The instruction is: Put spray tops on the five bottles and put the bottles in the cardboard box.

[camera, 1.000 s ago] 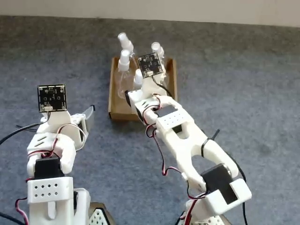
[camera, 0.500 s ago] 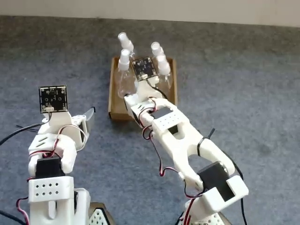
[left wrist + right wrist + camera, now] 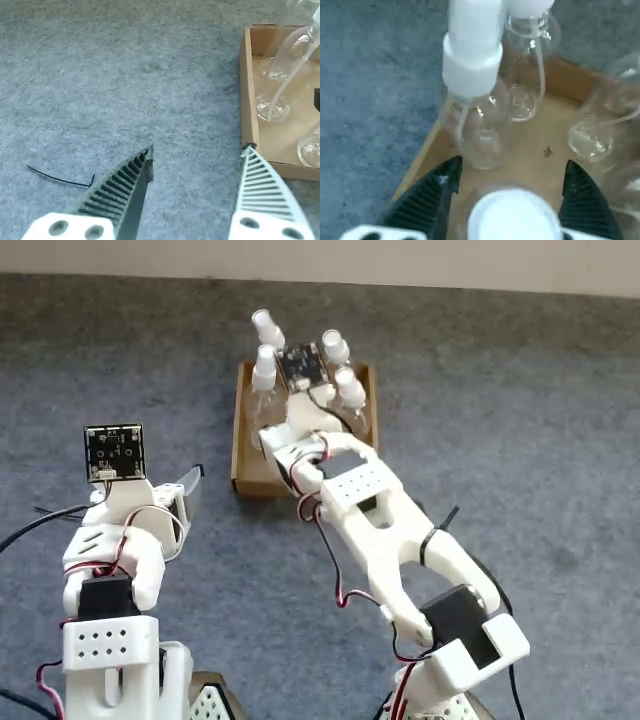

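count first: one cardboard box [image 3: 239, 445], two arms, five clear bottles [image 3: 479, 140]. the high view gives four white spray tops [image 3: 264, 362] poking up out of the box, two by the wall on the left arm's side and two toward the other wall. the right wrist view adds the fifth bottle [image 3: 512, 216], its white top sitting squarely inside the right claw [image 3: 510, 169]. five tops for five bottles, then.

which way do they point? the four loose ones stand roughly upright, long axis up and down, tops up. their round bases sit on the brown box floor, and a thin dip tube runs down inside each. the fifth bottle's top faces the wrist camera, so its long axis runs along the claw. i cannot tell whether its base touches the floor.

the right arm [image 3: 390, 530] stretches forward, and its claw is down in the near part of the box, between the standing bottles. is it pinching that fifth bottle or only standing around it? cannot tell from here.

over to the left claw [image 3: 198, 150]: spread wide, nothing in it, hanging low over the grey carpet [image 3: 125, 75]. it sits outside the box, just beside the near corner on its own side, tips pointing away from the robot.

the box itself lies flat on the carpet ahead of the arms, long axis running away from them. a thin black strand [image 3: 60, 179] lies on the carpet near the left claw, apart from the box.
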`<state>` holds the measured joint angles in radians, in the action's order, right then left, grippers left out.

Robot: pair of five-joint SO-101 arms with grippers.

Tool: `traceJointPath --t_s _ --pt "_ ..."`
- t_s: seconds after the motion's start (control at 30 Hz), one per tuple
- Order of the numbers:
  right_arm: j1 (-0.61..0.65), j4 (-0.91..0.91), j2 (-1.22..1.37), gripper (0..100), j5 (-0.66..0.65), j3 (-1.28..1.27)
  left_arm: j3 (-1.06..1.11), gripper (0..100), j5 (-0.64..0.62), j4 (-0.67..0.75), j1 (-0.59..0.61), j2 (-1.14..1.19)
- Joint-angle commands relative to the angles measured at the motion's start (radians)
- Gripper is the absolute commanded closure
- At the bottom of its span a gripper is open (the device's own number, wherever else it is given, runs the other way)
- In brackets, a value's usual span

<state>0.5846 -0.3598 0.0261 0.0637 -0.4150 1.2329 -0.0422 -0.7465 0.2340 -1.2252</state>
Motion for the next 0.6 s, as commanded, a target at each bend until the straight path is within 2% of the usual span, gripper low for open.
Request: traceJointPath --t_s 0.0,0.33,0.57 --pt "0.001 -0.108 -0.018 74.5 0.000 0.183 -0.008 75 -0.008 0.028 0.012 -0.010" --pt "0.005 -0.472 -0.018 74.5 0.000 0.590 -0.008 75 -0.008 0.028 0.012 -0.010" --pt "0.005 -0.719 -0.019 74.9 0.000 0.763 -0.008 75 -0.008 0.028 0.012 -0.010"
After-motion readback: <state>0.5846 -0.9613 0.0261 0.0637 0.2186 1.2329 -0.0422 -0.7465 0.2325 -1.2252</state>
